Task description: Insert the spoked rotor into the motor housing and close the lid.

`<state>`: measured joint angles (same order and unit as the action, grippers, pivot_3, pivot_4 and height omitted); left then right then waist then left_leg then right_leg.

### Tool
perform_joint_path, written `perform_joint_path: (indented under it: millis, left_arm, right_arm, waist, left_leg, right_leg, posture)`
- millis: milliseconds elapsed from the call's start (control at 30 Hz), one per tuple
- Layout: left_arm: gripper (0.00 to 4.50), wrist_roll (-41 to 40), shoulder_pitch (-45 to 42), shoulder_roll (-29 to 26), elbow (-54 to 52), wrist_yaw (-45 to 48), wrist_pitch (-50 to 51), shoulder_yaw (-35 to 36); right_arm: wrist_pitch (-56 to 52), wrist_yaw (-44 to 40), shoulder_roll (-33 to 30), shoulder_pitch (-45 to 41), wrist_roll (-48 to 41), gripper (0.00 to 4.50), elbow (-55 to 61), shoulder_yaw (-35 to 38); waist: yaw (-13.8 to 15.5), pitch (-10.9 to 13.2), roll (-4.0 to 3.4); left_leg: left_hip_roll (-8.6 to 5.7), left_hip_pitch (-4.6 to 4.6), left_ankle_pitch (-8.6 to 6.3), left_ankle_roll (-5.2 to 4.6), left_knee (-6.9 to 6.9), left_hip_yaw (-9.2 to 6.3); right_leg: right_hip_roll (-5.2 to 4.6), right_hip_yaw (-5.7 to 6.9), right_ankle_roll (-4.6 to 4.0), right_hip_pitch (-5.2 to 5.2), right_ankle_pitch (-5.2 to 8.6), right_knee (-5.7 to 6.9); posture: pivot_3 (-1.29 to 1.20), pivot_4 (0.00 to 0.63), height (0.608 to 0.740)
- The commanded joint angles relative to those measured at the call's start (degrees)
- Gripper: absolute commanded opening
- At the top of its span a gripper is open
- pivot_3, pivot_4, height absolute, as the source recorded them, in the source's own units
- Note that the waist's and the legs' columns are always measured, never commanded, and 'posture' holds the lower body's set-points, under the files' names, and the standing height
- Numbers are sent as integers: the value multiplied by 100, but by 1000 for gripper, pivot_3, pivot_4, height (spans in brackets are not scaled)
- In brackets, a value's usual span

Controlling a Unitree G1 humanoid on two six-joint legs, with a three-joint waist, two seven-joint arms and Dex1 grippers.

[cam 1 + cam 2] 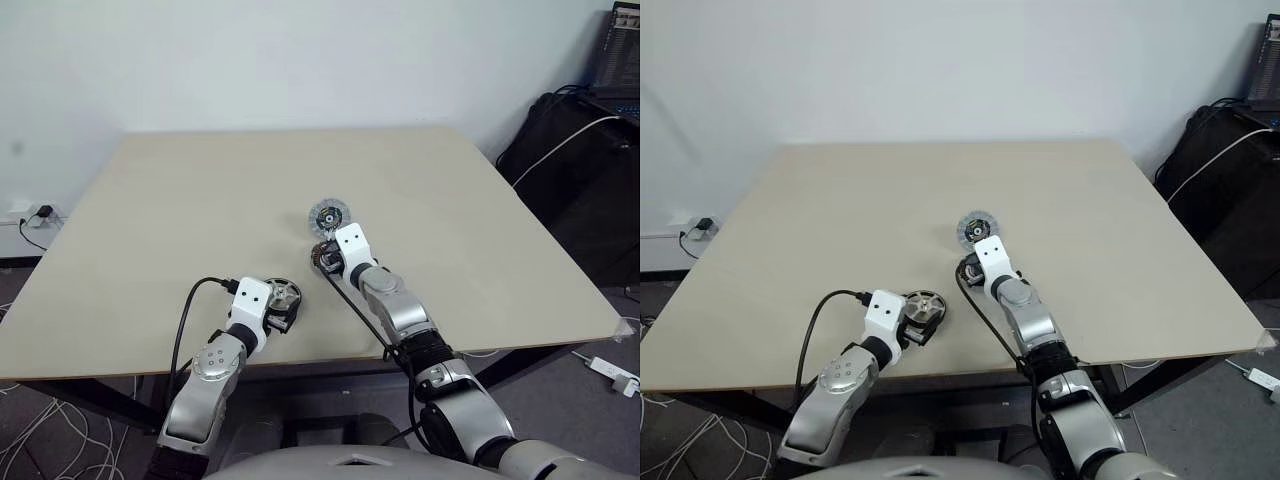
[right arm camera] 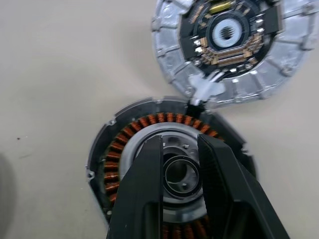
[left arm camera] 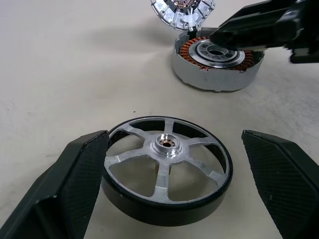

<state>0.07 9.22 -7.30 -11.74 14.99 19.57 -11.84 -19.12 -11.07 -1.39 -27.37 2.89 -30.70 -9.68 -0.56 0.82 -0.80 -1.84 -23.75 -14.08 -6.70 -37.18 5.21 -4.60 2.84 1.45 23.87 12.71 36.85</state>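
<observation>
Left claw stands open astride the spoked rotor at lower centre on the desk, a stiff, slick metal wheel best pinched across its dark rim, while the nearly closed right claw is down at the motor housing, its lid just beyond.

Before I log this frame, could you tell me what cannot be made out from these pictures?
- Motor housing: in the right wrist view its near part is covered by the right gripper; whether the jaws touch its centre is unclear.
- Lid: cut off by the left wrist view's top edge.
- Spoked rotor: in the head views, partly hidden by the left gripper.
</observation>
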Motion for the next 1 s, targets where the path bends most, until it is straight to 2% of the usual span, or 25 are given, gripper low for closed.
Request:
perform_joint_path:
  millis: [33,533,567,733,867,1000]
  left_arm:
    - [4500,-21,-28,16,-329,-43,-47,6]
    - [4500,-40,14,18,-389,-115,-36,19]
    - [4500,-42,12,16,-389,-116,-34,18]
    - [4500,-48,-2,24,-366,-117,-36,4]
    - [4500,-59,-8,36,-348,-108,-41,-6]
    - [4500,-62,-16,43,-308,-83,-43,-33]
  right_arm:
    - [219,-30,55,-280,27,685,-107,11]
    - [497,-115,160,-617,32,685,-861,68]
    - [517,-120,160,-621,26,1402,-888,79]
    - [461,-306,150,-454,-64,2908,-534,109]
    - [225,-642,70,-22,-207,2908,646,53]
    - [-164,-540,3,323,-128,1960,1477,40]
  waist:
    - [-15,0,0]
    - [-46,-2,-5]
    - [-53,-3,-5]
    - [-95,-3,-6]
    - [-79,-3,-8]
    - [-51,-3,-7]
  left_leg:
    - [0,0,0,0,0,0]
    - [0,7,6,9,4,0]
    - [0,7,6,10,4,0]
    - [1,10,7,11,5,-1]
    - [2,6,7,12,10,-1]
    - [2,2,6,10,9,-1]
  right_leg:
    - [1,0,0,0,0,0]
    - [4,-1,-2,0,-1,7]
    - [4,-1,-2,0,-1,8]
    - [6,-3,-4,0,-3,9]
    - [6,-2,-8,5,-1,9]
    - [3,-3,-8,7,0,6]
  posture:
    - [0,0,740]
    - [0,0,740]
    - [0,0,740]
    - [0,0,740]
    - [0,0,740]
    - [0,0,740]
